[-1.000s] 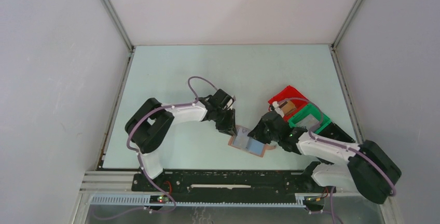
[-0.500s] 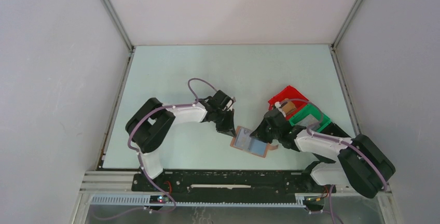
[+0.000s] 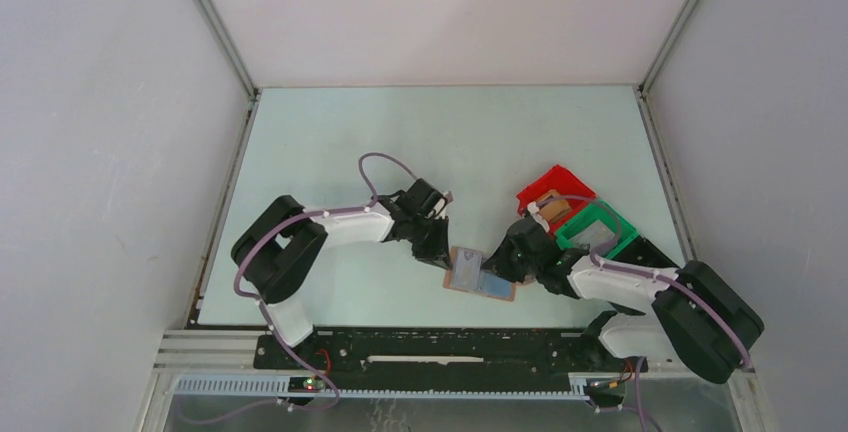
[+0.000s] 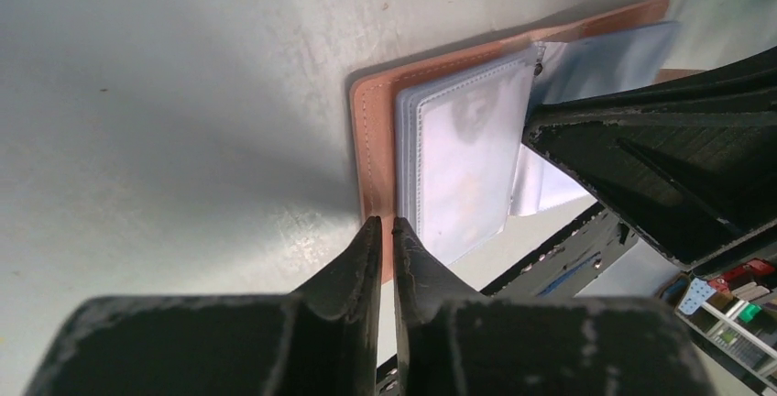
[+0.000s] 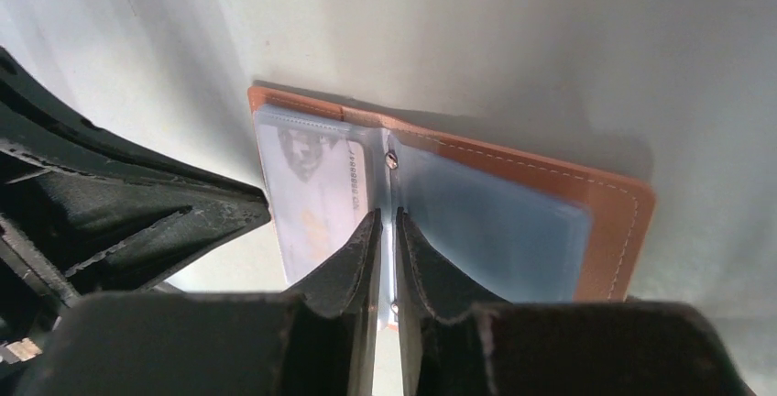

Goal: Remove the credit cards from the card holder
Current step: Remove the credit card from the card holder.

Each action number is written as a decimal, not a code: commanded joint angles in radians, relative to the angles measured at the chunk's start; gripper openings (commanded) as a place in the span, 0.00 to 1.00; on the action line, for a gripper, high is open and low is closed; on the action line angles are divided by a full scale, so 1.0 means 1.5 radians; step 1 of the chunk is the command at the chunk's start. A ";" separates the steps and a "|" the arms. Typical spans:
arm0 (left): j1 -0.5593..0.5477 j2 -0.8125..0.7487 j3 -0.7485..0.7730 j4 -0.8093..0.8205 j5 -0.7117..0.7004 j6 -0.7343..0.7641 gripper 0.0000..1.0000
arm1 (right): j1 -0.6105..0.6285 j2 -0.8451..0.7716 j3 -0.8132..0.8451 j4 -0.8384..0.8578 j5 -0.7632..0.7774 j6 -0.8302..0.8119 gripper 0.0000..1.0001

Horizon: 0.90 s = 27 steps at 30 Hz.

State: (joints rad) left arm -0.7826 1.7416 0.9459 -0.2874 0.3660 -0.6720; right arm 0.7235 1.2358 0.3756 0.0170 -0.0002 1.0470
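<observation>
The card holder [image 3: 480,274] lies open and flat on the table [image 3: 440,142], tan cover down and its clear sleeves facing up, right between my two arms near the front edge. One card [image 5: 311,185] with a faint portrait and a row of digits sits inside the sleeve on one half; the other half looks blue-grey and I cannot tell whether it holds a card. I see no card lying loose on the table, so I judge the pulling-out has not begun: the holder is open, and everything else is left to do. My left pincer [image 4: 386,224] is down at the outer edge of the tan cover, its fingers nearly together with only a thin slit between them; I cannot tell whether it pinches that edge. My right pincer [image 5: 386,217] sits over the middle fold by the small rivets, just as narrow, and whether it nips a sleeve there I cannot tell. A red bin [image 3: 548,184] and a green bin [image 3: 597,224] stand beyond my right arm.
</observation>
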 commanded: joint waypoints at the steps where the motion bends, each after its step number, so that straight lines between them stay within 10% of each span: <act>1: 0.000 -0.028 0.004 -0.021 -0.030 0.022 0.14 | 0.013 0.032 -0.001 0.077 -0.035 -0.002 0.19; 10: 0.013 -0.092 0.008 -0.061 -0.045 0.069 0.36 | 0.023 0.087 0.030 0.116 -0.060 -0.005 0.18; 27: 0.020 -0.070 0.018 -0.022 0.034 0.051 0.34 | -0.001 0.056 0.019 0.118 -0.091 -0.042 0.18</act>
State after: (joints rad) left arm -0.7559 1.6234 0.9463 -0.3683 0.3447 -0.6018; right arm 0.7330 1.3567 0.4007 0.1757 -0.1295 1.0119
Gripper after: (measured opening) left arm 0.341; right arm 0.174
